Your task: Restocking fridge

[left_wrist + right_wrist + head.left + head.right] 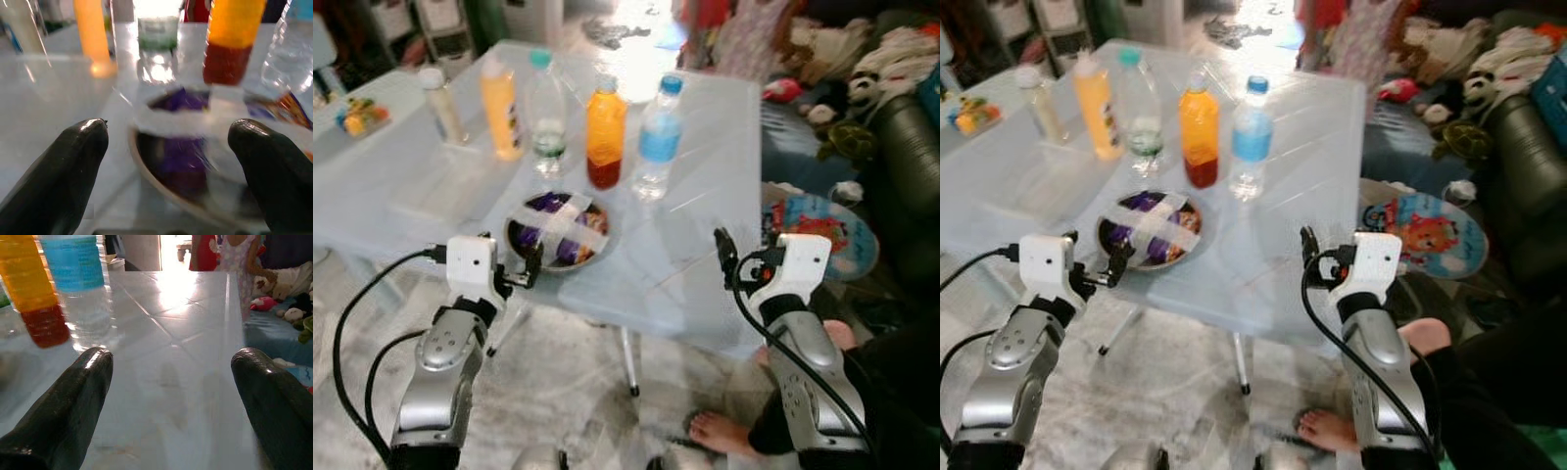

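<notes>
left claw (534, 262): wide open, empty, at taped bowl (558, 231) rim
right claw (724, 250): wide open, empty, over worktop (705, 147) edge
bottles (605, 132): upright row behind bowl

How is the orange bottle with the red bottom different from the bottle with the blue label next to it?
The orange bottle holds orange drink with a red layer at the bottom; the blue-label bottle looks clear, like water. The orange bottle has an orange cap, the blue-label bottle a blue one. The orange bottle stands nearer the taped bowl. Both stand upright, capped, on the table.
</notes>
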You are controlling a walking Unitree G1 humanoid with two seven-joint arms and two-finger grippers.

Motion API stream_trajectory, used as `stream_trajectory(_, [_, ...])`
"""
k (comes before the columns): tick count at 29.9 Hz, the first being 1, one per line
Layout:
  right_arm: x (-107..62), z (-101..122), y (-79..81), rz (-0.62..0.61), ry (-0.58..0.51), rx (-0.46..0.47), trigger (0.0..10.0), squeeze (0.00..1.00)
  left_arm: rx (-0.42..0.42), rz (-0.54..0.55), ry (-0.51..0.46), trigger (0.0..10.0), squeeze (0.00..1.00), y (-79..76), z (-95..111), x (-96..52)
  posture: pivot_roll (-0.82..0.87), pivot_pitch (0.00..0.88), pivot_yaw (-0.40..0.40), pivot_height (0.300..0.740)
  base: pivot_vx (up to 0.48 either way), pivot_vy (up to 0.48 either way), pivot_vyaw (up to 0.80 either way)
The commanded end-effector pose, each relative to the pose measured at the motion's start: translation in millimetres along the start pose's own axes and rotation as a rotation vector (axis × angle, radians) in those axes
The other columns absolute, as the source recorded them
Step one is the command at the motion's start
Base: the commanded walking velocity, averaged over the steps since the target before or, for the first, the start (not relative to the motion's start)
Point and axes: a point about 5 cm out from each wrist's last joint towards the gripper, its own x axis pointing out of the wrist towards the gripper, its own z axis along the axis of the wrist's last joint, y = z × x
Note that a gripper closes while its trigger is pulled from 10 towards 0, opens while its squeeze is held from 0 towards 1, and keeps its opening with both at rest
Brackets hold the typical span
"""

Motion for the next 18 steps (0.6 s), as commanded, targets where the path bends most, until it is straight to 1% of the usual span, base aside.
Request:
stream_trajectory(1, [1.5, 2.1, 7.2, 0.021, -0.014, 0.003, 10.0, 0.0, 0.031, 0.036, 0.022, 10.0, 0.0, 8.4, -5.6, -4.6, 0.04, 0.078, -0.078, 0.74, 0.0, 0.48, 0.0])
stream_trajectory(3, [1.3, 2.0, 7.1, 0.022, -0.014, 0.002, 10.0, 0.0, 0.036, 0.037, 0.018, 10.0, 0.0, 8.5, -5.2, -4.8, 0.04, 0.078, -0.079, 0.74, 0.0, 0.285, 0.0])
stream_trajectory(5, [1.0, 1.3, 7.3, 0.025, -0.013, -0.001, 10.0, 0.0, 0.037, 0.035, 0.014, 10.0, 0.0, 8.7, -4.9, -5.9, 0.04, 0.077, -0.081, 0.74, 0.0, 0.0, 0.0])
stream_trajectory(10, [0.6, 0.1, 8.5, 0.031, -0.011, -0.004, 10.0, 0.0, 0.01, 0.042, -0.005, 10.0, 0.0, 10.9, -3.0, -7.3, 0.04, 0.077, -0.087, 0.74, 0.0, 0.0, 0.0])
stream_trajectory(12, [0.1, -0.4, 9.2, 0.036, -0.01, -0.009, 10.0, 0.0, 0.011, 0.036, -0.011, 10.0, 0.0, 10.7, -2.5, -7.7, 0.04, 0.078, -0.086, 0.74, 0.0, 0.442, 0.0])
stream_trajectory(14, [-0.2, -0.6, 8.5, 0.033, -0.01, -0.012, 10.0, 0.0, -0.007, 0.021, -0.006, 10.0, 0.0, 8.6, -3.4, -8.0, 0.04, 0.081, -0.083, 0.74, 0.0, 0.48, 0.0])
stream_trajectory(18, [-1.1, -1.0, 8.1, 0.027, -0.009, -0.012, 10.0, 0.0, -0.006, 0.002, -0.007, 10.0, 0.0, 5.9, -3.2, -6.7, 0.03, 0.082, -0.08, 0.74, 0.0, 0.48, 0.0])
